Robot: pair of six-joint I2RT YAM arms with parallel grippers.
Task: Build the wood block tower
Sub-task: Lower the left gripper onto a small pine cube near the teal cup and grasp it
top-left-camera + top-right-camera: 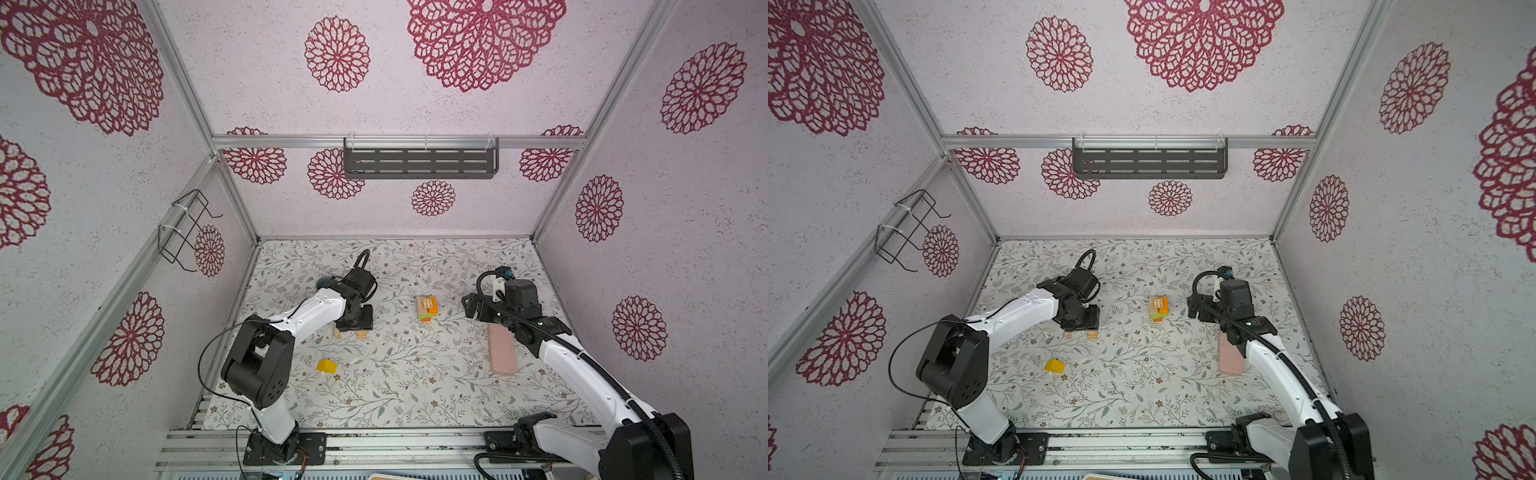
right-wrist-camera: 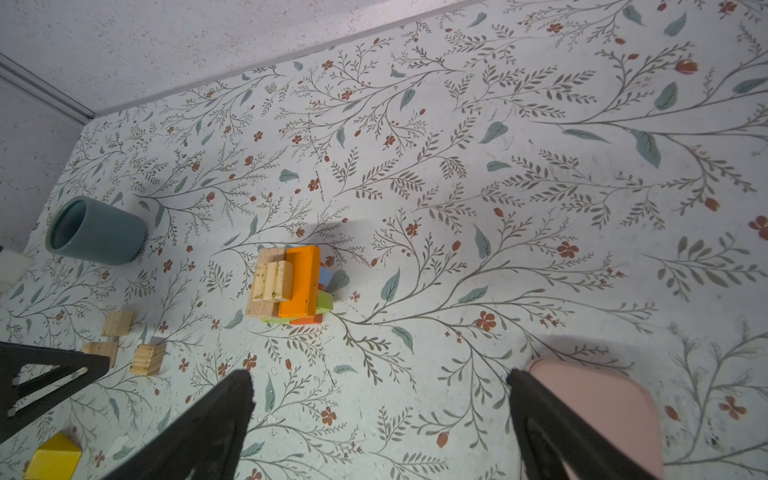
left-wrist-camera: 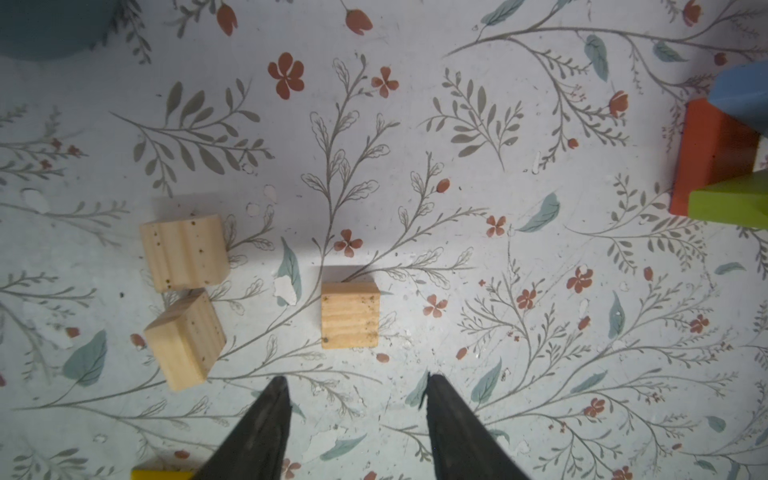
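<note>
- My left gripper (image 3: 356,379) hangs half-spread and empty, just short of a plain wood cube (image 3: 350,314), toward the table's (image 1: 415,395) left edge.
- My right gripper (image 2: 379,374) gapes wide, empty.
- The tower (image 1: 427,308) stands mid-table, between them.

No readable text, labels, brands, numbers or signs in any view.
</note>
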